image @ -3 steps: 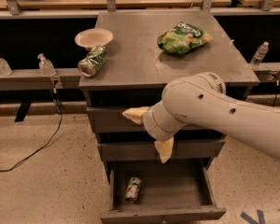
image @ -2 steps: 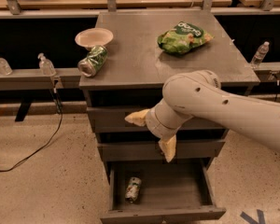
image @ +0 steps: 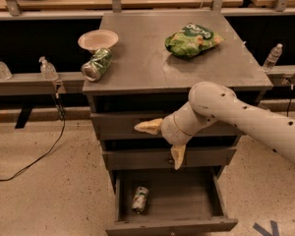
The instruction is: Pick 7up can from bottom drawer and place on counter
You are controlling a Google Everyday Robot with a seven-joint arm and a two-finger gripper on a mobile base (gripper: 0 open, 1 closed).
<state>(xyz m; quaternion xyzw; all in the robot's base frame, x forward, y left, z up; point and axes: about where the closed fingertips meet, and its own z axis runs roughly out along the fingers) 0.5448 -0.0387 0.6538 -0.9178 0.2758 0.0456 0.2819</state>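
The 7up can [image: 140, 199] lies on its side in the left part of the open bottom drawer [image: 196, 205], whitish with green patches. The counter [image: 152, 58] is the grey cabinet's flat top above. My gripper [image: 162, 142] hangs in front of the upper drawers, above and a little right of the can. Its two cream fingers [image: 148, 127] are spread wide apart, one pointing left and one pointing down, with nothing between them. My white arm [image: 246, 117] comes in from the right.
On the counter lie a dented darker green can [image: 97, 64], a paper bowl [image: 98, 40] and a green chip bag [image: 191, 40]. Plastic bottles [image: 48, 69] stand on ledges either side. A black cable [image: 34, 156] runs across the floor at left.
The view of the cabinet is the same. My gripper has shifted slightly right and down in front of the drawers, still spread open. The can has not moved.
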